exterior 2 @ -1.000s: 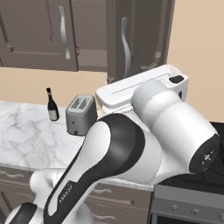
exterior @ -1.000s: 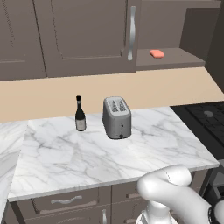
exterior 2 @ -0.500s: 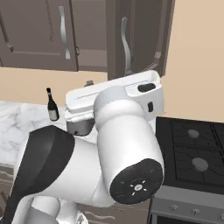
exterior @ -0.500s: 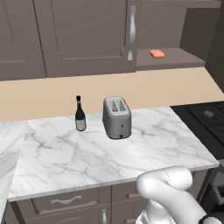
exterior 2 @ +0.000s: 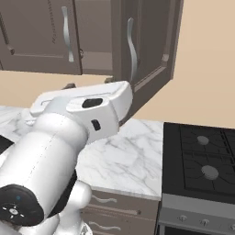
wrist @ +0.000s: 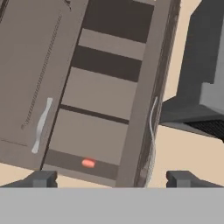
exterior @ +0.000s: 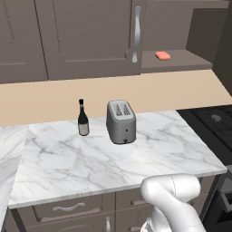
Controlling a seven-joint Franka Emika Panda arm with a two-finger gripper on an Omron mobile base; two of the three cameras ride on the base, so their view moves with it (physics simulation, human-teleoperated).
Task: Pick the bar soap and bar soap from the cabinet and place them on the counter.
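In the left base view, a soap (exterior: 162,55) lay on the bottom shelf of the open cabinet (exterior: 86,38), above and right of the toaster (exterior: 121,121). The toaster and a bottle (exterior: 83,118) stood near each other on the marble surface (exterior: 113,158).

In the right base view, the cabinet door (exterior 2: 146,50) stood swung open above the surface (exterior 2: 124,158), beside the stove (exterior 2: 202,163).

In the hand view, the end effector (wrist: 111,178) was spread wide and empty, its fingertips (wrist: 41,178) apart below the open cabinet (wrist: 98,94), with the soap (wrist: 88,163) on the lowest shelf.

Cabinet (exterior: 172,41) stands open; toaster (exterior: 121,121) and bottle (exterior: 83,119) crowd counter (exterior: 113,163).
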